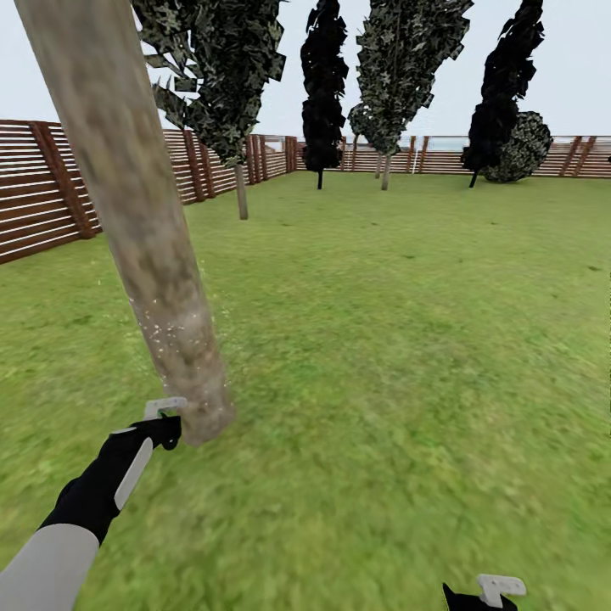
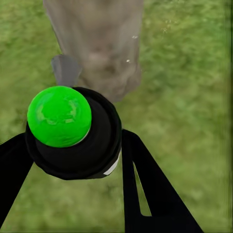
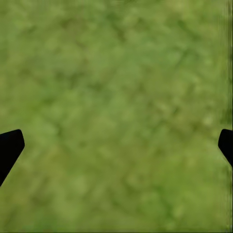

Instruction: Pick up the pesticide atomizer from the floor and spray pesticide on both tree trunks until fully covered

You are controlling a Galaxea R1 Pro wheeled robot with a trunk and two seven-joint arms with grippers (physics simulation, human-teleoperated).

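1. At the far left of the head view, a brown slatted wooden fence runs along the edge of the green lawn.
2. The left gripper reaches out low and is clamped around the pesticide atomizer, a dark round body with a bright green cap, seen in the left wrist view between the black fingers.
3. Just beyond the atomizer stands the thick mottled tree trunk, leaning across the picture; fine white specks of pesticide dot its lower part.
4. Further right, more trees stand along the back fence.
5. The right gripper hangs low above bare grass, jaws spread wide and empty in the right wrist view.
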